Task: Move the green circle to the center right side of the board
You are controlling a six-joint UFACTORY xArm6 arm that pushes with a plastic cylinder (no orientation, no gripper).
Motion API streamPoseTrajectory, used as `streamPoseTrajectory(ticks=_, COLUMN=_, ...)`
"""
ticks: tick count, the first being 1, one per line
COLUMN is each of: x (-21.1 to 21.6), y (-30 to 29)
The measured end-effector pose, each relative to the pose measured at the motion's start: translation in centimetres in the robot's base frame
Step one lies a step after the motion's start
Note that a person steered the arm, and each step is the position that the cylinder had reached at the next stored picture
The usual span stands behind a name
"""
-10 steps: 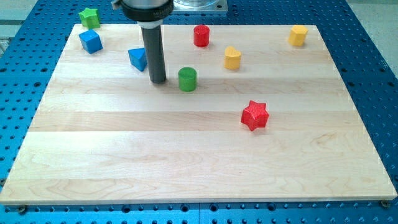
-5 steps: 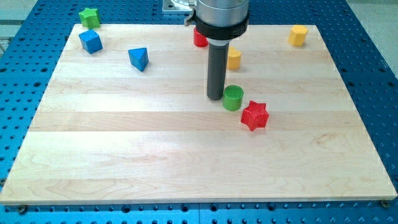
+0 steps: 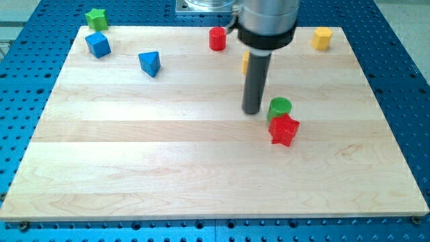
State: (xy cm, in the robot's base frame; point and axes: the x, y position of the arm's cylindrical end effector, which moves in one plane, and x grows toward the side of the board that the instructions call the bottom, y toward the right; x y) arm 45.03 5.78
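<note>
The green circle (image 3: 279, 107) is a short green cylinder, right of the board's middle. It touches the red star (image 3: 284, 129), which lies just below it. My tip (image 3: 252, 111) rests on the wooden board (image 3: 168, 161), close to the green circle's left side. The rod rises from the tip to the arm's wide dark head at the view's top.
A blue triangle (image 3: 150, 63), a blue cube (image 3: 98, 44) and a green star (image 3: 96, 18) lie at the upper left. A red cylinder (image 3: 217, 38) stands at the top middle. A yellow block (image 3: 246, 62) is partly hidden behind the rod. A yellow hexagon (image 3: 322, 38) sits at the top right.
My tip has slid right and slightly down, pushing the green circle rightward. The circle now touches the red star, which has shifted a little right and down.
</note>
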Motion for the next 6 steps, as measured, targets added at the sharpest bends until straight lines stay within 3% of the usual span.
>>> streamPoseTrajectory(ticks=2, x=0.2, y=8.0)
streamPoseTrajectory(ticks=3, x=-2.8, y=7.7)
streamPoseTrajectory(ticks=5, x=-3.0, y=13.1)
streamPoseTrajectory(ticks=6, x=-5.8, y=9.6)
